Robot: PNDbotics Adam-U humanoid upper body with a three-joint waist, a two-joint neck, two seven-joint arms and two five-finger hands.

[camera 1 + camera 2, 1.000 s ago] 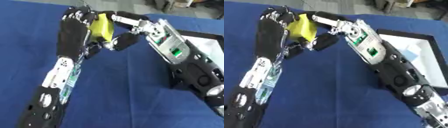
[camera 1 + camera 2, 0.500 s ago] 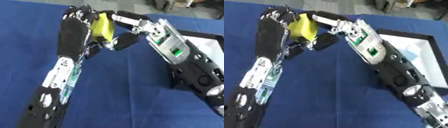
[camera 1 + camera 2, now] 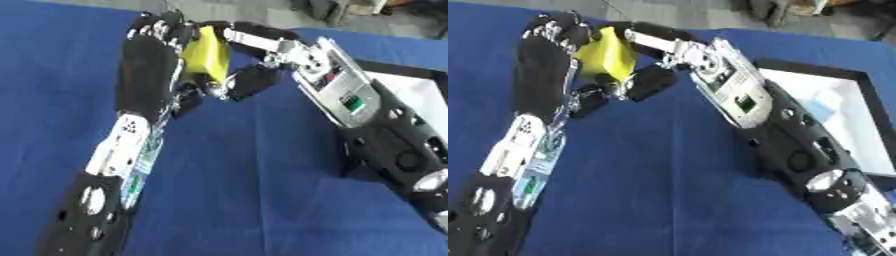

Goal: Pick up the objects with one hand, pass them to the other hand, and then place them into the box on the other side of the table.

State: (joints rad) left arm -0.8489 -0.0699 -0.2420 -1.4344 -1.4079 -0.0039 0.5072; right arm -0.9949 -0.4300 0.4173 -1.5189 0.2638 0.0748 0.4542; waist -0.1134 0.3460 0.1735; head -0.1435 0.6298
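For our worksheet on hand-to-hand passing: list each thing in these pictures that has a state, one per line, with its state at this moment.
Yellow block: off the table, between both hands.
Left hand: fingers curled round the block.
Right hand: fingers and thumb closed on the block.
Box: open, on the table at the right; a pale blue thing inside.

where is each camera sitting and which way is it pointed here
Left eye view: in the robot's head, looking down at the blue table; the left hand and right hand meet around a yellow object, both forearms showing.
Right eye view: beside it in the head, facing the same way down; same arms, and more of the black-rimmed box on the right side.
Shared: both show the same moment and nearly the same picture, the two hands on the yellow object above the table.
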